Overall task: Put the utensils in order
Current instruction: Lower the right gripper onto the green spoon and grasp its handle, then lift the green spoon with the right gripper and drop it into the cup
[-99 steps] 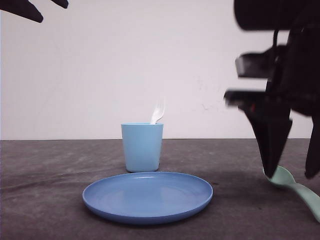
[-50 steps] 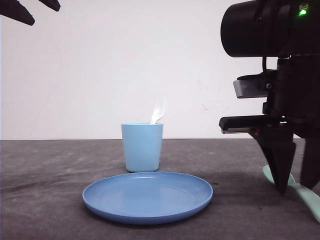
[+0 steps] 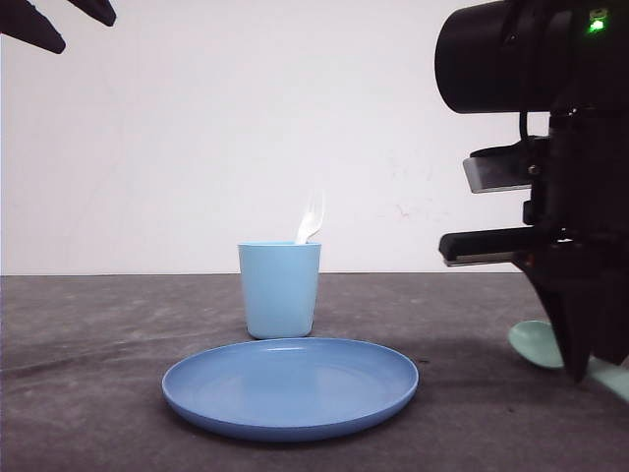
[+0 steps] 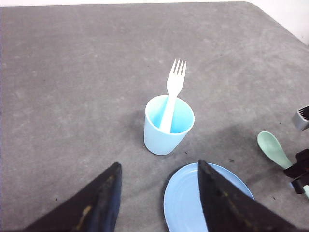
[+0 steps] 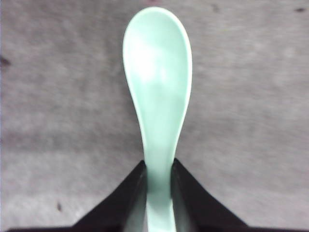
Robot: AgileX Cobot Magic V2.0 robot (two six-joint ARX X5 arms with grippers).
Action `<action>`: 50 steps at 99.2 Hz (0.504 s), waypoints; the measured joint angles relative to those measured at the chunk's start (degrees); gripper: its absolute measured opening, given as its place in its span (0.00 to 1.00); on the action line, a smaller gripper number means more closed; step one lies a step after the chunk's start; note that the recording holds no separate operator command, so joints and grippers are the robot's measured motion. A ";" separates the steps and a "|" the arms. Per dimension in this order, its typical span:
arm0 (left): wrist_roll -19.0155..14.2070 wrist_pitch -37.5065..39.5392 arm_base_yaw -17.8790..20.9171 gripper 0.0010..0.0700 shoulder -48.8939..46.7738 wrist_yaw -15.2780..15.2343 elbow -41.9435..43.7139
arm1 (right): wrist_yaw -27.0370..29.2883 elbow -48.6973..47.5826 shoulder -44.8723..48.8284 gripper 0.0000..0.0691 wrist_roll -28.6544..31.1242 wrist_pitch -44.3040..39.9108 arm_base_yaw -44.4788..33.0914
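Observation:
The pale mint-green spoon [image 5: 157, 72] lies on the dark table at the right, its bowl [image 3: 536, 344] pointing toward the plate. My right gripper [image 5: 158, 164] is shut on the spoon's handle, with a finger pressed against each side, low at the table [image 3: 585, 366]. The white fork [image 4: 175, 82] stands tines up in the light blue cup [image 4: 166, 126] and pokes above the cup's rim [image 3: 312, 218]. My left gripper [image 4: 158, 166] hangs open and empty high over the table's left side [image 3: 67, 22], to the left of both the cup and the blue plate [image 4: 193, 208].
The blue round plate [image 3: 290, 385] lies just in front of the cup [image 3: 280, 290] at the table's middle. Bare grey tabletop [image 3: 88, 374] stretches to the left. A white wall closes the back.
My right gripper has dropped lower, shifted a little right and closed its fingers on the spoon's handle. The left gripper has barely moved.

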 joint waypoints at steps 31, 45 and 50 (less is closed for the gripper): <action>0.00 -0.04 0.00 0.42 0.00 0.00 0.00 | 4.26 10.23 -9.14 0.09 -7.37 9.16 4.07; -0.02 -0.04 0.00 0.42 0.00 0.00 0.00 | 4.28 11.96 -9.88 0.08 -13.25 26.18 7.21; -0.04 -0.07 0.00 0.42 0.00 0.00 0.00 | 4.20 11.96 -9.14 0.08 -15.04 32.13 7.78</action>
